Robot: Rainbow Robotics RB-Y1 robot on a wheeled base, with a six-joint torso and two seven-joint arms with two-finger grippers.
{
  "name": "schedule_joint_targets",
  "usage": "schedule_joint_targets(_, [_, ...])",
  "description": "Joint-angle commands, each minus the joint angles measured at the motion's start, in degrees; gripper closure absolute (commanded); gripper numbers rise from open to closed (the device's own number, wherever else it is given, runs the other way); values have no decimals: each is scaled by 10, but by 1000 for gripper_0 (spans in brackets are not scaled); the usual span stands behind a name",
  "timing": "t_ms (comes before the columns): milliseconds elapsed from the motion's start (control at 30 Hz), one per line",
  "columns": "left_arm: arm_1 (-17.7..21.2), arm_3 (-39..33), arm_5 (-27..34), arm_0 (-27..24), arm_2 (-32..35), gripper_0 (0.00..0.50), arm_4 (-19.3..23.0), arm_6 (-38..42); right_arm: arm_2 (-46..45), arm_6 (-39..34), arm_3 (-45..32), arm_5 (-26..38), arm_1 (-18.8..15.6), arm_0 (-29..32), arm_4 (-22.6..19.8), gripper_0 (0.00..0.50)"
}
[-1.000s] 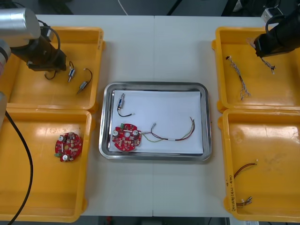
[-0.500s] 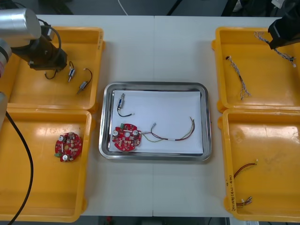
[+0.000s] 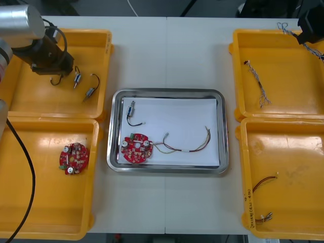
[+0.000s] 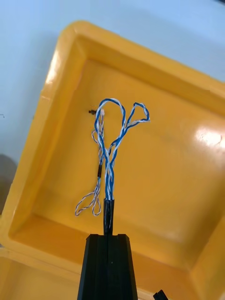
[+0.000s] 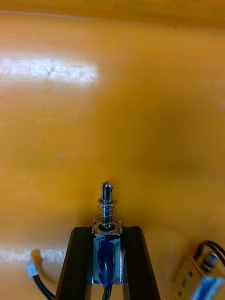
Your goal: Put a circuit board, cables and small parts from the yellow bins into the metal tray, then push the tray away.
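Note:
My left gripper (image 3: pixel 54 74) is down in the far left yellow bin (image 3: pixel 30 101). In the left wrist view its jaws (image 5: pixel 107 233) are shut on a small metal part (image 5: pixel 107 220) with a spring and pin, just above the bin floor. My right gripper (image 3: pixel 306 33) is high over the far right yellow bin (image 3: pixel 283 109), shut (image 4: pixel 108 236) on a twisted blue and white cable (image 4: pixel 112 150) that hangs looped from the fingers. The metal tray (image 3: pixel 167 93), white inside, holds a red circuit board (image 3: pixel 135 148), a small metal part (image 3: pixel 131 108) with a black cable, and a red and yellow cable (image 3: pixel 185 146).
Two more small metal parts (image 3: pixel 84 85) lie in the far left bin. A second circuit board (image 3: pixel 74 158) sits in the near left bin. Another blue and white cable (image 3: pixel 258 81) lies in the far right bin. The near right bin holds red and yellow cables (image 3: pixel 264 183).
My left gripper has shut on the small metal part. My right gripper has lifted the blue and white cable up and toward the far right corner.

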Motion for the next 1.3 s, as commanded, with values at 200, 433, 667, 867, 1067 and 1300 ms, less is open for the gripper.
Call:
schedule_joint_targets(200, [36, -134, 131, -17, -9, 498, -13, -54, 71, -31, -151, 2, -23, 49, -72, 500])
schedule_joint_targets(433, [41, -213, 220, -16, -8, 497, -27, -37, 151, -45, -222, 2, -23, 53, -162, 500])
schedule_joint_targets(667, [40, -301, 293, 0, 0, 499, -24, 5, 223, -54, -289, 2, -23, 53, -239, 500])
schedule_joint_targets(867, [37, -392, 352, 23, -1, 499, -19, 48, 290, -54, -323, 2, -23, 53, -275, 500])
schedule_joint_targets(1067, [25, -478, 409, 44, -1, 498, -17, 98, 355, -47, -333, -10, -17, 53, -276, 500])
schedule_joint_targets(1300, [11, -522, 429, 48, -1, 499, -2, 152, 445, -43, -332, -105, -5, 54, -234, 500])
